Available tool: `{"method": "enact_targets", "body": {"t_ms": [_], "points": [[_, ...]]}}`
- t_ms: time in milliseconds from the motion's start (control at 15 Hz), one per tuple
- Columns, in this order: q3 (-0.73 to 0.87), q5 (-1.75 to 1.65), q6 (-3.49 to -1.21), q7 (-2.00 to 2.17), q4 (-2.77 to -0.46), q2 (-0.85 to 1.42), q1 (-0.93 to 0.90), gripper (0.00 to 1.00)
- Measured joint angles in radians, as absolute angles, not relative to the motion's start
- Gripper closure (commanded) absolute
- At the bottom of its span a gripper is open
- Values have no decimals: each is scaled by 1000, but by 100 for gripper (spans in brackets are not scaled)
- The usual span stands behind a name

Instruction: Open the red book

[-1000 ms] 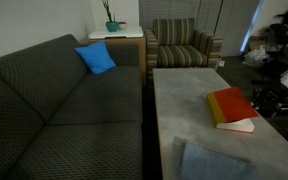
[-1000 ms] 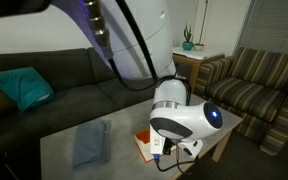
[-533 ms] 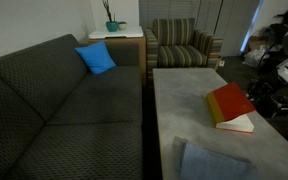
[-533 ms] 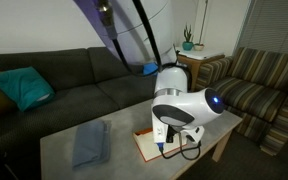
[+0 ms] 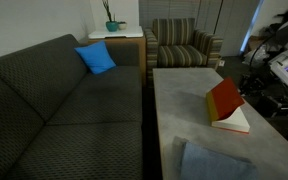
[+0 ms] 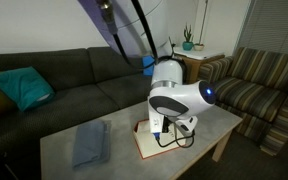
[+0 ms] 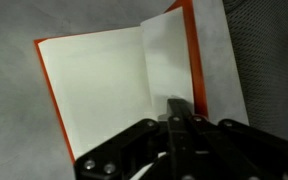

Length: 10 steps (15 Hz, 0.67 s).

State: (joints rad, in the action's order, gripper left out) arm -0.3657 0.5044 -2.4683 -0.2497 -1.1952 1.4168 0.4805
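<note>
The red book (image 5: 225,101) lies on the grey table (image 5: 179,100) with its front cover raised steeply and white pages (image 5: 234,123) showing under it. In an exterior view the book (image 6: 144,143) sits under the arm's wrist. In the wrist view the book (image 7: 94,90) lies open, with white pages and a red border. My gripper (image 7: 178,108) has its fingers together at the raised cover's red edge and seems to pinch it. It also shows in both exterior views (image 5: 241,86) (image 6: 163,131).
A folded grey cloth (image 5: 214,162) (image 6: 89,143) lies on the table's near end. A dark sofa (image 5: 54,100) with a blue cushion (image 5: 96,58) runs beside the table. A striped armchair (image 5: 184,45) stands beyond it.
The book's cover has risen from almost flat to steeply tilted, and the gripper has moved up and over with it.
</note>
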Motion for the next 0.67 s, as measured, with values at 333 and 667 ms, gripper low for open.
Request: {"method": "enact_targets", "body": {"t_ms": [333,667], "points": [[-376,498,-2469,-253,-1195,1413,453,100],[-376,485,-2469,-260,-1205,1390,433,100]]}}
